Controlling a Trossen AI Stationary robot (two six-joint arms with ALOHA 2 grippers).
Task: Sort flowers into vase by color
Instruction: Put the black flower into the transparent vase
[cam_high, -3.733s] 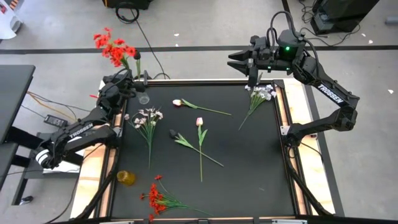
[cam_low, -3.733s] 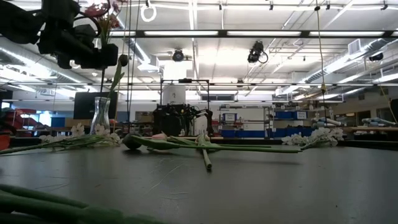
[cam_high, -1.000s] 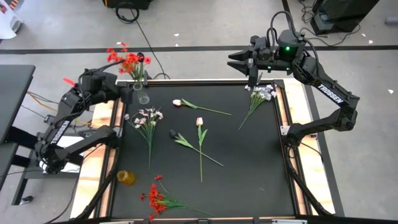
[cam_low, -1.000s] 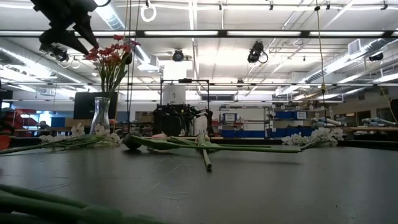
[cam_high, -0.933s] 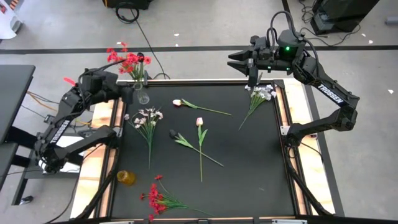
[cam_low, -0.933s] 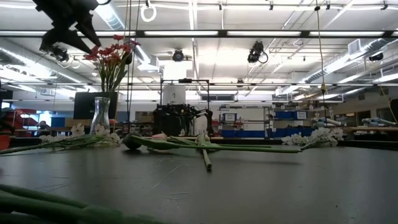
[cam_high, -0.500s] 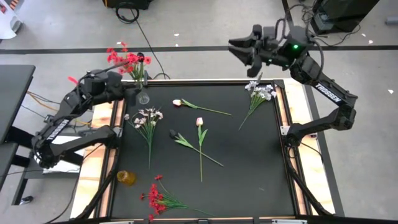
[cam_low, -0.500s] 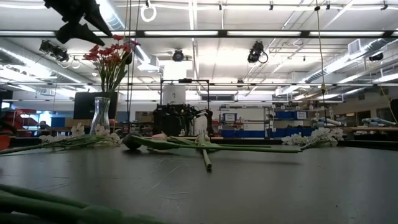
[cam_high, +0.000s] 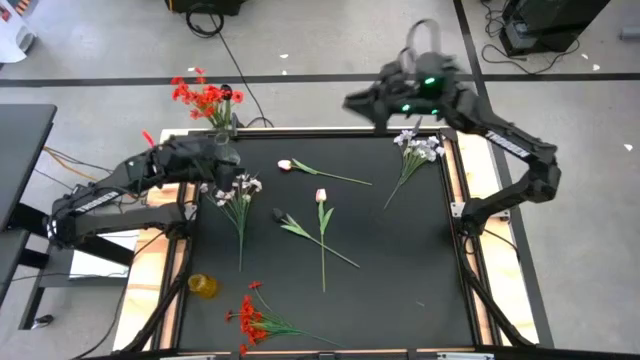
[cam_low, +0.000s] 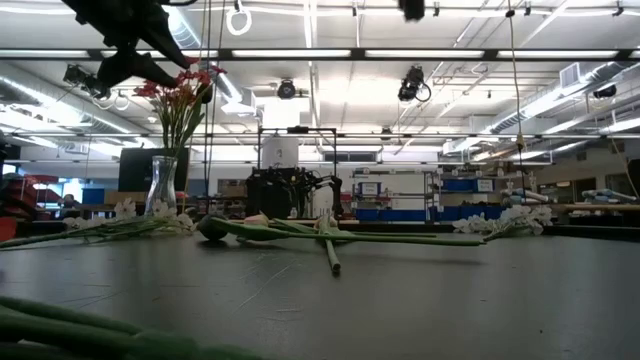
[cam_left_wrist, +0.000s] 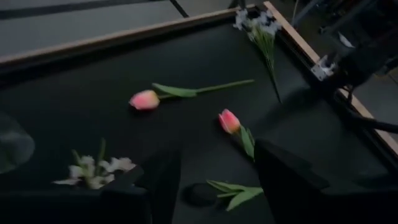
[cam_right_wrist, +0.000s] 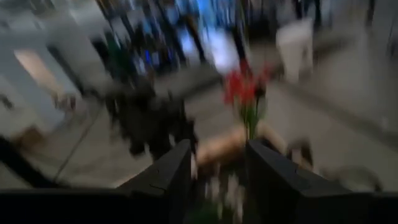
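A glass vase (cam_low: 162, 186) at the table's far left corner holds a red spray (cam_high: 204, 97). On the black table lie a white spray (cam_high: 238, 190), a pink tulip (cam_high: 286, 165), a second tulip (cam_high: 321, 196), a dark-headed stem (cam_high: 279, 215), another white spray (cam_high: 420, 148) at the far right, and a red spray (cam_high: 250, 318) at the near edge. My left gripper (cam_high: 232, 160) is open and empty next to the vase, above the left white spray's blooms. Its wrist view (cam_left_wrist: 214, 186) shows both tulips (cam_left_wrist: 145, 99). My right gripper (cam_high: 352, 101) is open and empty, high over the far edge.
A small yellow cup (cam_high: 203, 286) stands near the table's left edge. Wooden rails (cam_high: 453, 190) border the table's sides. The middle right of the table (cam_high: 410, 260) is bare. Shelves and benches fill the room behind.
My left gripper has moved toward the table's near edge but is still beside the vase; the red spray stays upright in the vase. My right gripper has swung toward the table's left along the far edge and turned toward the vase.
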